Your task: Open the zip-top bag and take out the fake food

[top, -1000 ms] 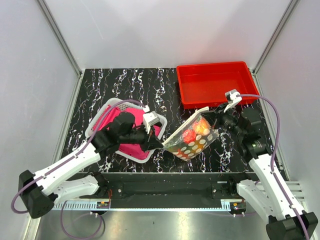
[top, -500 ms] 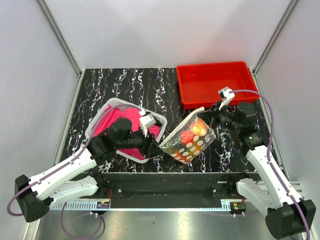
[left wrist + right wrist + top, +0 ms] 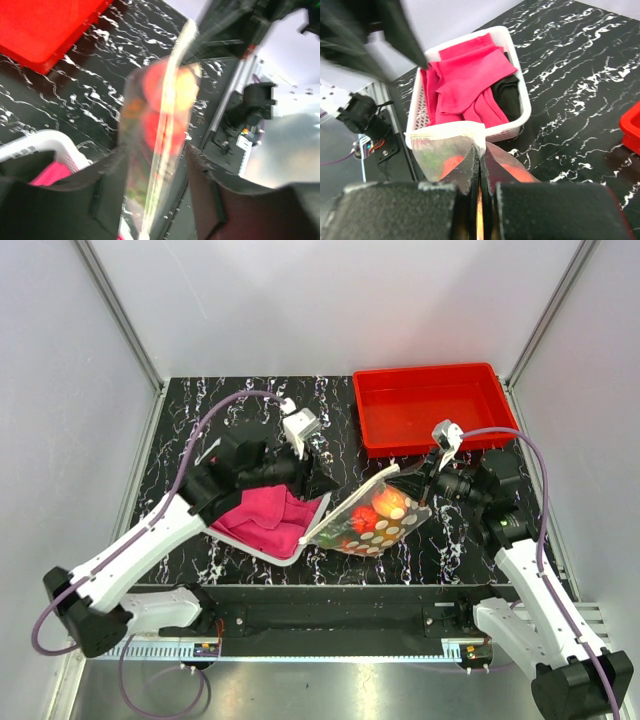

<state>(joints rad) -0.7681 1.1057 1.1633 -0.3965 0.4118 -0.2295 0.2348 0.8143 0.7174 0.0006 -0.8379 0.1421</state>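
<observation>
Zip-top bag [image 3: 375, 525], clear floppy dotted film, tilted over black marbled surface [image 3: 220, 410], corner pinched in closed right hand [image 3: 425, 475]; round peach and red fake food [image 3: 385, 505] inside. Left hand [image 3: 322, 485], fingers spread, near white zip edge. Beyond: glossy red tray [image 3: 430, 405].

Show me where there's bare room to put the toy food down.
Bare: the floor of the red tray; the back strip of the table, from the left wall to that tray; the front patch between zip-top bag and right arm. Crowded: the centre, where white basket, bag, left hand and right hand meet.
</observation>
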